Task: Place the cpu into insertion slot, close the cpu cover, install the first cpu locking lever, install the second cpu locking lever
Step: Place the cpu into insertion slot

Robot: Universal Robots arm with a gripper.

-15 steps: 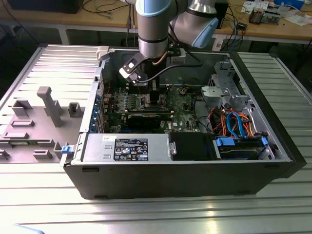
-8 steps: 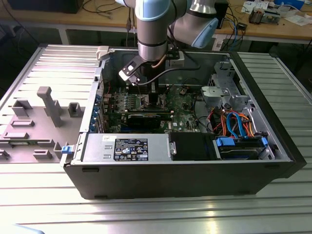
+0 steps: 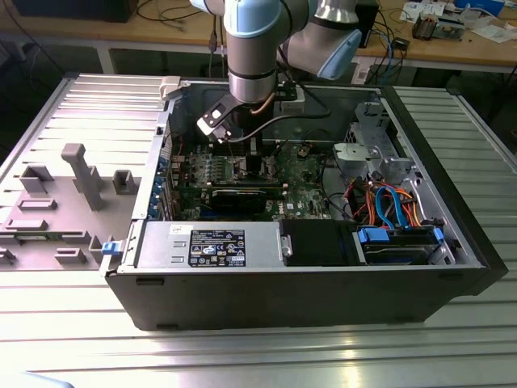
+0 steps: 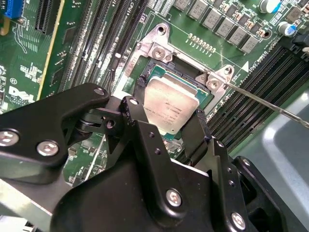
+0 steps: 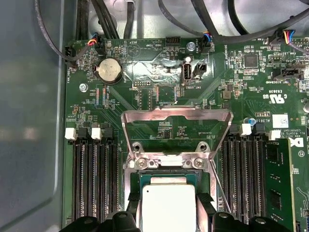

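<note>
Showing the cpu (image 4: 171, 106) as a small flat square with a plain silver-grey metal top, faint print on it and a thin green border round the metal. Lying within the silver rim of the insertion slot (image 5: 166, 163) on the green circuit board (image 5: 159, 96), with long black memory slots (image 5: 91, 183) running along either side. Pinching the cpu by two opposite edges between the black fingers (image 4: 197, 133), jaws closed onto it. Showing the cpu cover (image 5: 176, 115) tilted up on its hinge, a thin silver frame with the board visible through its window, and a thin wire locking lever (image 4: 263, 102) running from a corner of the rim out across the memory slots. Sweeping from the exterior view's left: passing a grey fixture plate (image 3: 73, 186) on the ribbed table (image 3: 242, 356), then the open computer case (image 3: 283, 303) with the arm (image 3: 252, 48) reaching straight down and the gripper (image 3: 253, 168) low over the board, then orange and blue cables (image 3: 388, 202). Hiding the pin field entirely under the cpu; cutting off the cpu's near edge at the bottom of the first wrist view; failing to make out whether the cpu is fully seated or just above the pins.
</note>
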